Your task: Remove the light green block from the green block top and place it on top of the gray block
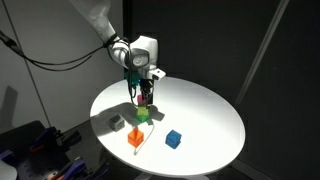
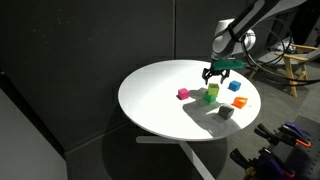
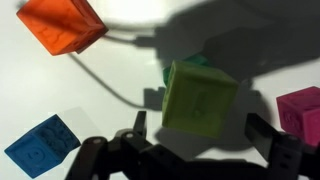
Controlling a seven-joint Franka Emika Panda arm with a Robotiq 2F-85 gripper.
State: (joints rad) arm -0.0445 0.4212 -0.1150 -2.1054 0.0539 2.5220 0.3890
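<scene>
Beneath the spread-apart pincer [image 3: 197, 128], the light green block [image 3: 200, 95] hides nearly all the green block [image 3: 190, 61].

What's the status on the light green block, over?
Gripper open, over the stack. Light green block on green block, not gripped. Gray block top bare. Pink block close by one finger.

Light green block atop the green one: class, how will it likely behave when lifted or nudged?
The light green block looks a rigid, flat-faced cube, so it likely won't roll or flex. Stacked on the green block, a sideways nudge could slide it off.
</scene>
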